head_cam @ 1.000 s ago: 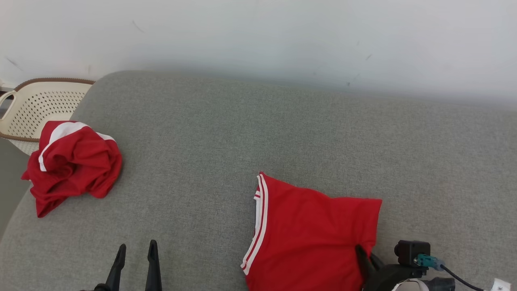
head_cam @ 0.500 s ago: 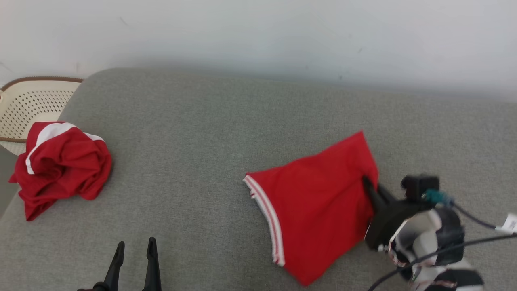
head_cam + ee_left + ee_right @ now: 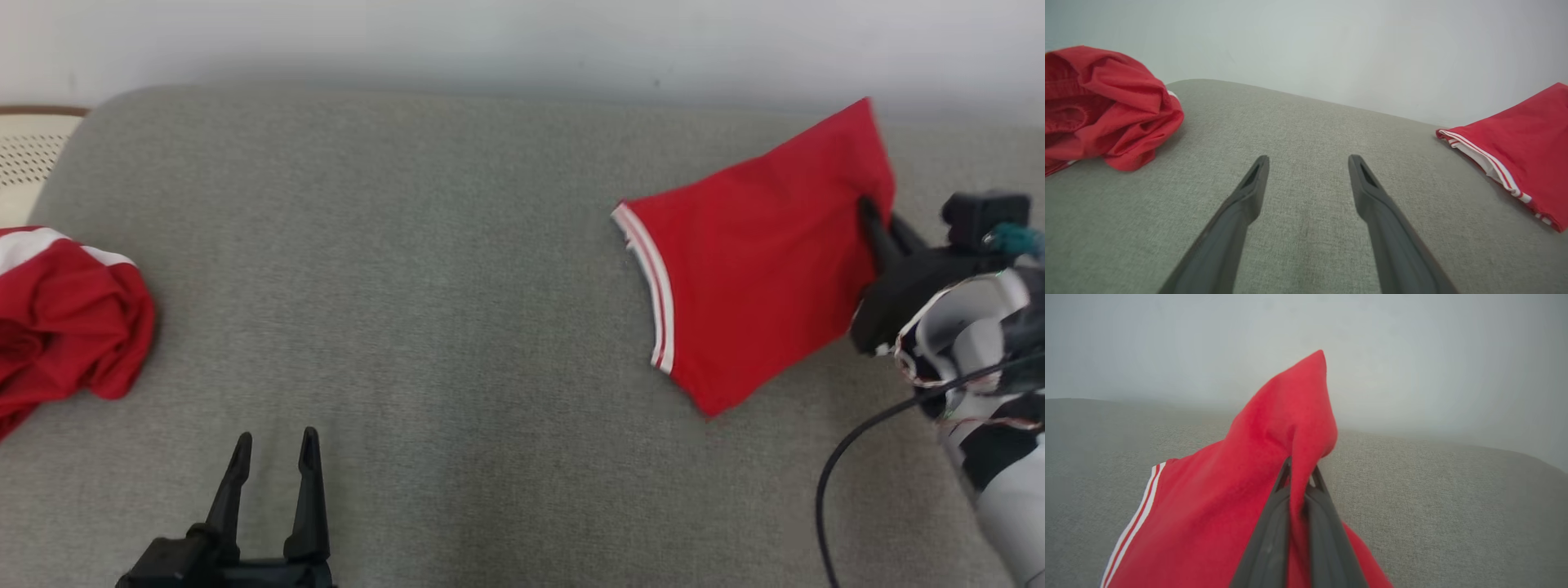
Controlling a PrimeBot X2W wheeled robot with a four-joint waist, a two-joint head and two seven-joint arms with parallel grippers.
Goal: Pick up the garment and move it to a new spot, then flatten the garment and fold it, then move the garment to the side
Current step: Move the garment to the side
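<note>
Pinches red garment (image 3: pixel 751 253) by one edge in clenched right gripper (image 3: pixel 878 214), now carried farther right, nearer the back edge of grey cushion (image 3: pixel 449 286), farther from crumpled red cloth (image 3: pixel 73 318). Keeps left gripper (image 3: pixel 273 445) spread wide, low over cushion.

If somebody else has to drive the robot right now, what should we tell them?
Left end effector: open, holding nothing, low over the grey fabric cushion.
Right end effector: shut on one edge of the folded red garment with white-striped hem, at the cushion's right side.
A crumpled red-and-white garment lies at the cushion's left edge, untouched.
Done: the held garment looks folded.
Left: probably set it down at the side and let go.
</note>
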